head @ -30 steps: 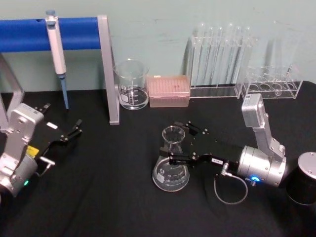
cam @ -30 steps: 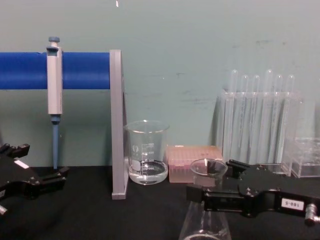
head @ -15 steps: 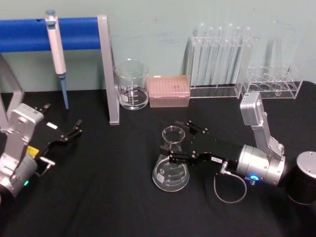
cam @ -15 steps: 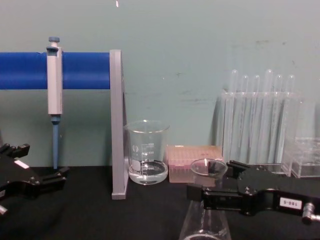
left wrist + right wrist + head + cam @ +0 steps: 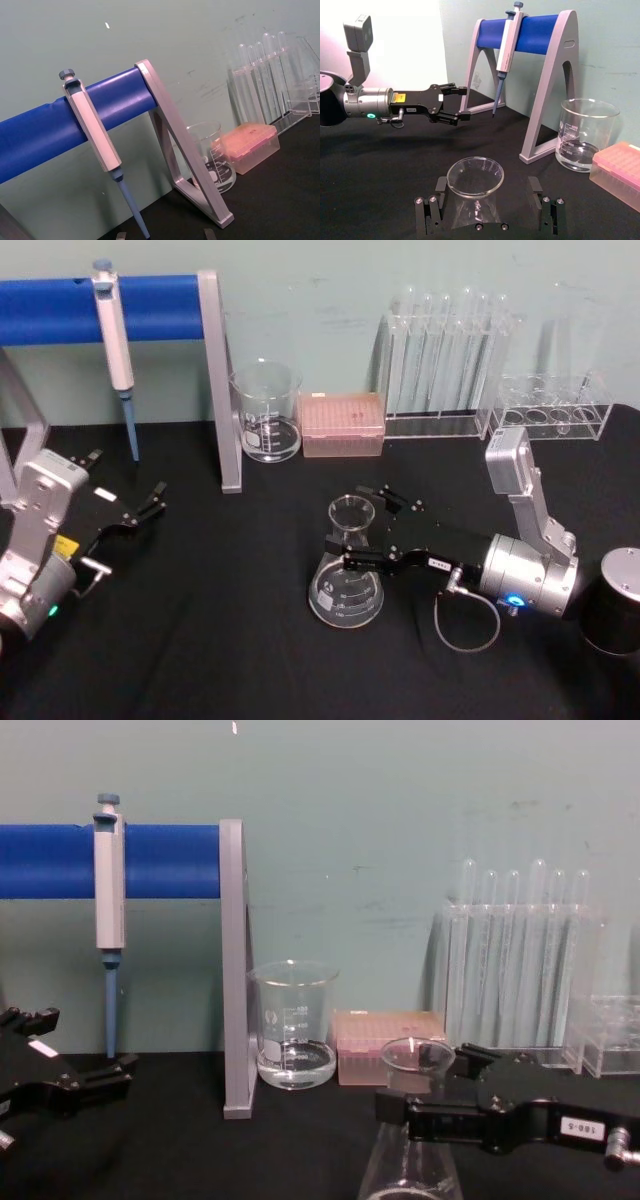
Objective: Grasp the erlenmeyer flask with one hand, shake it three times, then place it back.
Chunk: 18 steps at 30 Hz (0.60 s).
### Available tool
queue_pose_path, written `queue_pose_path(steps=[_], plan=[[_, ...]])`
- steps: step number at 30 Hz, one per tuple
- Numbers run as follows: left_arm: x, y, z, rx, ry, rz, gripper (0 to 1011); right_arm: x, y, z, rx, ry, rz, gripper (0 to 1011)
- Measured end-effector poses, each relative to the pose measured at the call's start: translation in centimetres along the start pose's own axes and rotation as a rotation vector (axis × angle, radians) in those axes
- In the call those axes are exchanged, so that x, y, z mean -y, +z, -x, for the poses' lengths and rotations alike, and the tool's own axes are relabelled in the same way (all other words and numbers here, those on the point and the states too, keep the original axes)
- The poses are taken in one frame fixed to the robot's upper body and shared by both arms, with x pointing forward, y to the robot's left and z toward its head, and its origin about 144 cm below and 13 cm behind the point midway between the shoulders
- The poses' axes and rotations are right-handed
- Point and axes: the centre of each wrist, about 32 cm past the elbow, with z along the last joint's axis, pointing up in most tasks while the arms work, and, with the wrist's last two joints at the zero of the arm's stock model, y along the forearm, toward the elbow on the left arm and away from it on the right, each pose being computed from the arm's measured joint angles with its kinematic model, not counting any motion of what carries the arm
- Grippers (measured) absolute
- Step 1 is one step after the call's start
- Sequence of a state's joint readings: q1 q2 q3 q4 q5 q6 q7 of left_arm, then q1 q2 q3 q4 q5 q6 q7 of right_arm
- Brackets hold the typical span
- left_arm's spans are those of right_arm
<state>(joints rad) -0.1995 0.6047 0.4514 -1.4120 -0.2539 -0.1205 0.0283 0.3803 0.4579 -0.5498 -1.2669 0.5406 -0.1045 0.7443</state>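
The clear erlenmeyer flask [image 5: 345,585] stands upright on the black table, just right of the middle. My right gripper [image 5: 354,524] reaches in from the right, open, with its two black jaws on either side of the flask's neck. In the right wrist view the flask's rim [image 5: 475,175] sits between the fingers [image 5: 438,186], with a gap on each side. The chest view shows the flask [image 5: 415,1165] at the bottom edge, with the near jaw across its neck. My left gripper [image 5: 148,505] rests open at the far left, away from the flask.
A glass beaker [image 5: 266,412] holding a little liquid, a pink tip box [image 5: 342,425] and test tube racks [image 5: 440,360] line the back. A pipette [image 5: 115,330] hangs on the blue stand [image 5: 215,380] at the back left. A black cylinder [image 5: 612,615] stands at the right edge.
My right gripper has hardly moved at the flask's neck. The flask stays in place on the table. The left arm has not moved.
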Motion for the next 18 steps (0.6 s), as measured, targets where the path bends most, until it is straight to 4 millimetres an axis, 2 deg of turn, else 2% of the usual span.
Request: queue_pose_path(steps=[18], plan=[[0.00, 0.00, 0.00, 0.000, 0.000, 0.000, 1001, 0.00, 0.00, 0.00, 0.002, 0.003, -0.001, 1000]])
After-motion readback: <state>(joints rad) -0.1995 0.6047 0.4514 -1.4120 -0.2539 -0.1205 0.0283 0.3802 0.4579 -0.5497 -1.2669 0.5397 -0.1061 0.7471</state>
